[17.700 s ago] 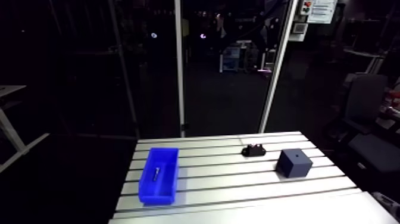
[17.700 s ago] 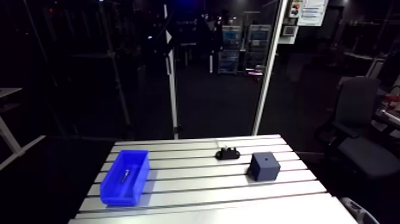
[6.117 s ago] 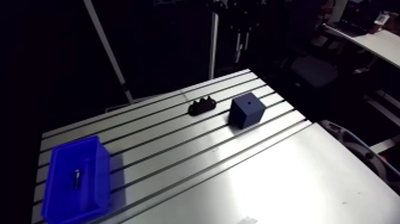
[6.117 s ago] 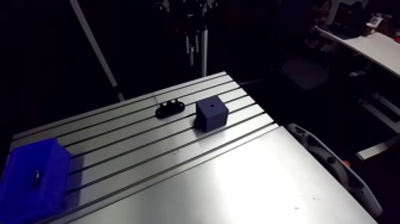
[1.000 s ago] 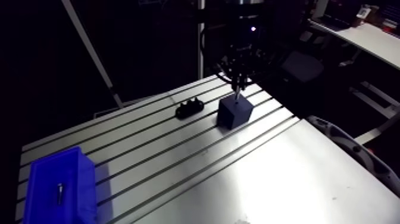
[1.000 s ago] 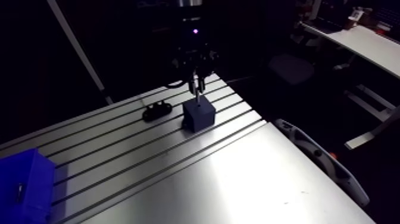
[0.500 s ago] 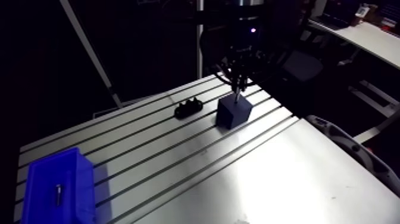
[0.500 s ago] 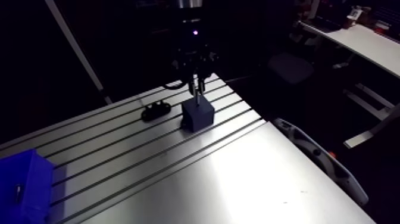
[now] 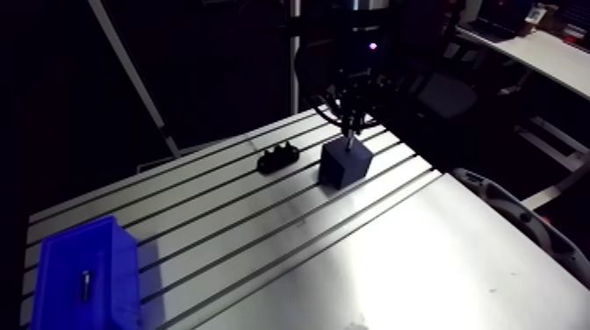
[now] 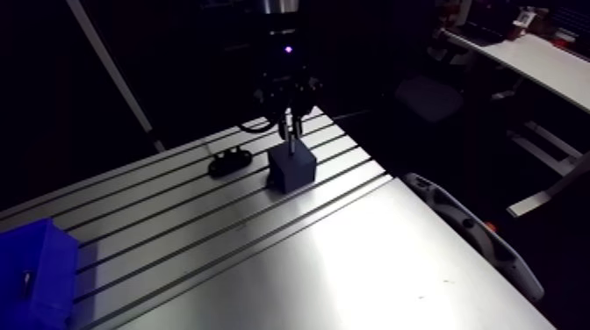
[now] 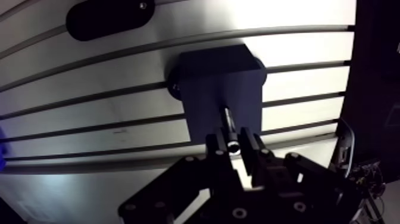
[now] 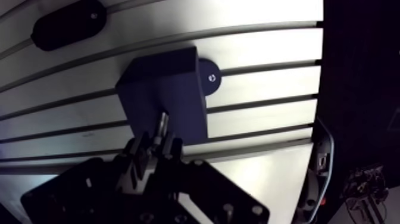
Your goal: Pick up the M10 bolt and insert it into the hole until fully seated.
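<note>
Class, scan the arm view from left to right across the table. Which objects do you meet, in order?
blue bin → small black fixture → dark blue block

No text, label or number can be read anywhere.

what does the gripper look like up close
The gripper is all black: two short, blocky fingers on angular linkage arms dotted with round pivot pins and screw heads. In the arm view a small violet light glows on the wrist above it.
</note>
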You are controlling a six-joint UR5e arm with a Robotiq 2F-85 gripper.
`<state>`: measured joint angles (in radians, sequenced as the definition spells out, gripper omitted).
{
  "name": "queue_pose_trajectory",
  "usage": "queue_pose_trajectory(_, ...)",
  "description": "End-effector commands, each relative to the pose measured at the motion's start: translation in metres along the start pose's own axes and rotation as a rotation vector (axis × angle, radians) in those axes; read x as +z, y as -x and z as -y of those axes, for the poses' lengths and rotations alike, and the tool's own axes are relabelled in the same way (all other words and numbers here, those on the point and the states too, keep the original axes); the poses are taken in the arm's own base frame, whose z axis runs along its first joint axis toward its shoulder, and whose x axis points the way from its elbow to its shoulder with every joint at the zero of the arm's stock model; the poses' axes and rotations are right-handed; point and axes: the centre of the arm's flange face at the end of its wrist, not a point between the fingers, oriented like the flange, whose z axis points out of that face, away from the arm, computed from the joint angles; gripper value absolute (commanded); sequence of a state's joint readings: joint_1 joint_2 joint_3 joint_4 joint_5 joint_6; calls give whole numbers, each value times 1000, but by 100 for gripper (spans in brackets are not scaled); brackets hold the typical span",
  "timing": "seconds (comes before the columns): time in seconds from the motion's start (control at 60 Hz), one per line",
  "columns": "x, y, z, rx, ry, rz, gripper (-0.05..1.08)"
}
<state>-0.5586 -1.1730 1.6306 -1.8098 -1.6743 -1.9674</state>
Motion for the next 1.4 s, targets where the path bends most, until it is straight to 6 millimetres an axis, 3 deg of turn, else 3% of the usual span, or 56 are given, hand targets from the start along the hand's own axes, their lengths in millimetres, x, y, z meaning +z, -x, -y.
queue_pose_trajectory(0.017, 3, -1, 0, -1, -2, 4, 108)
queue_pose_trajectory(0.833, 8, -5, 0, 1, -1, 3, 106)
queue_pose_trajectory(0.9, 8, -5, 0, -1, 0, 1, 96)
queue_pose_trajectory(0.917, 8, -5, 0, -2, -1, 3, 84)
queue_pose_trajectory(0.933, 8, -5, 0, -2, -1, 3, 84)
queue_pose_trajectory(0.95, 9, -5, 0, -2, -2, 5, 68)
queue_pose_trajectory(0.967, 9, -5, 0, -2, -2, 5, 68)
queue_pose_trajectory(0.983, 10, -6, 0, -5, -4, 6, 49)
queue_pose_trajectory(1.0, 10, -6, 0, -5, -4, 6, 49)
queue_pose_trajectory(1.017, 12, -6, 1, -11, -6, 9, 33)
queue_pose_trajectory(1.033, 12, -6, 1, -11, -6, 9, 33)
queue_pose_trajectory(1.05, 12, -6, 2, -20, -8, 14, 18)
queue_pose_trajectory(1.067, 12, -6, 2, -20, -8, 14, 18)
queue_pose_trajectory(1.083, 14, -6, 3, -32, -11, 16, 2)
queue_pose_trajectory(1.4, 15, -5, 1, -54, -10, 12, 0)
